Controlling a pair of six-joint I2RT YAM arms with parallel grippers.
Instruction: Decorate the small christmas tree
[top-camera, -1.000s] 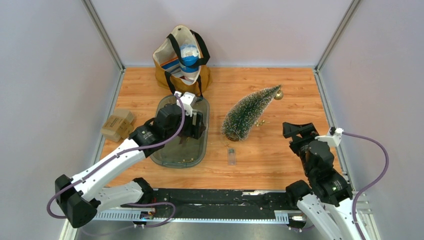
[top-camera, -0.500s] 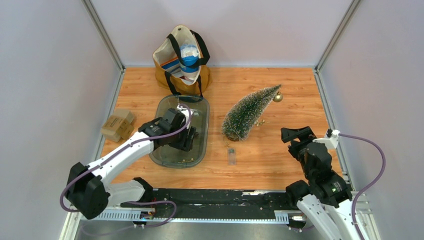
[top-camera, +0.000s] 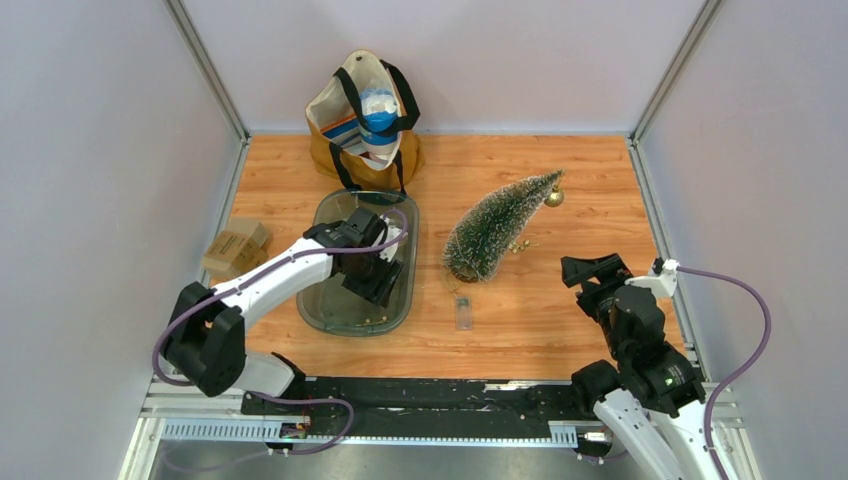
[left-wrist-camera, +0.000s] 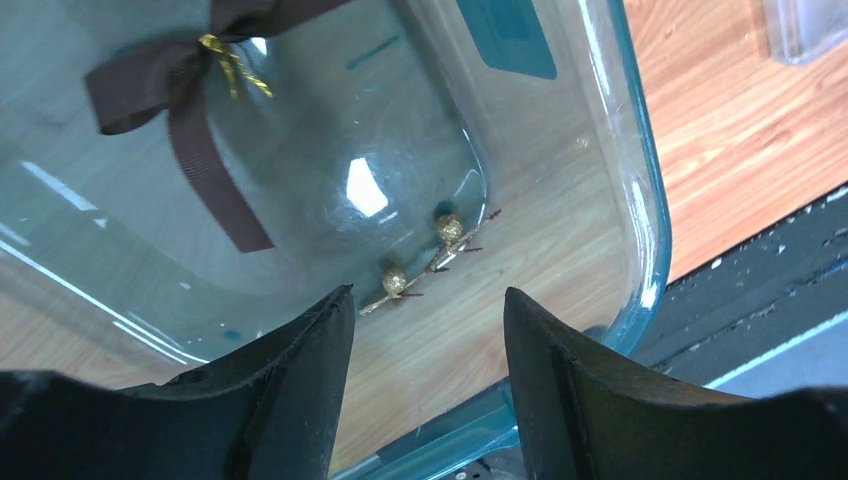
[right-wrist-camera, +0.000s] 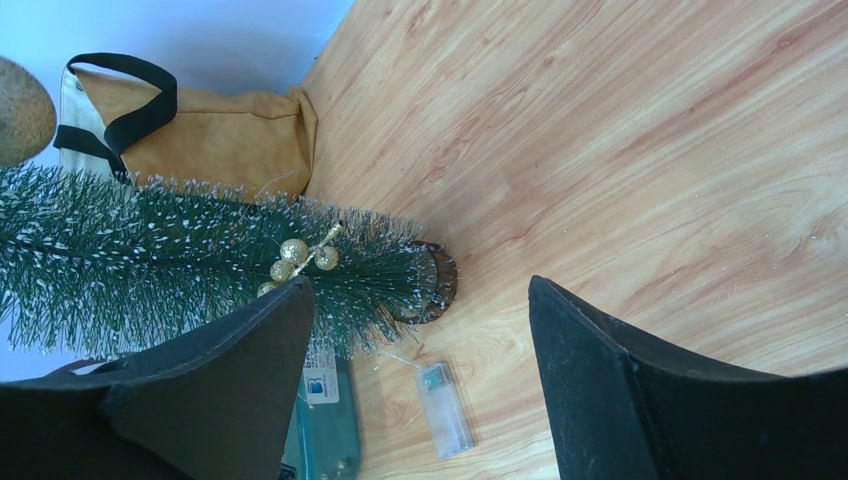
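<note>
The small christmas tree (top-camera: 495, 230) stands on the wooden table, with a gold ball (top-camera: 552, 198) at its tip. A gold berry sprig (right-wrist-camera: 300, 255) rests on its needles (right-wrist-camera: 150, 260). Left of it stands a clear tray (top-camera: 325, 310). Inside the tray lie a brown ribbon bow (left-wrist-camera: 190, 100) and another gold berry sprig (left-wrist-camera: 425, 260). My left gripper (top-camera: 375, 280) hangs low over the tray's near end. It is open (left-wrist-camera: 428, 292), just short of that sprig, with nothing between the fingers. My right gripper (top-camera: 595, 268) stands open (right-wrist-camera: 420, 282) and empty, right of the tree's base.
A clear battery box (top-camera: 462, 313) lies on the table in front of the tree's base, also seen in the right wrist view (right-wrist-camera: 443, 408). A tan tote bag (top-camera: 365, 120) stands behind the tray. Small cardboard boxes (top-camera: 235, 250) sit at the left wall. Grey walls close in three sides.
My left gripper has dropped into the tray and drawn toward its near end, its jaws narrowing somewhat. The right gripper has pulled back slightly toward its base.
</note>
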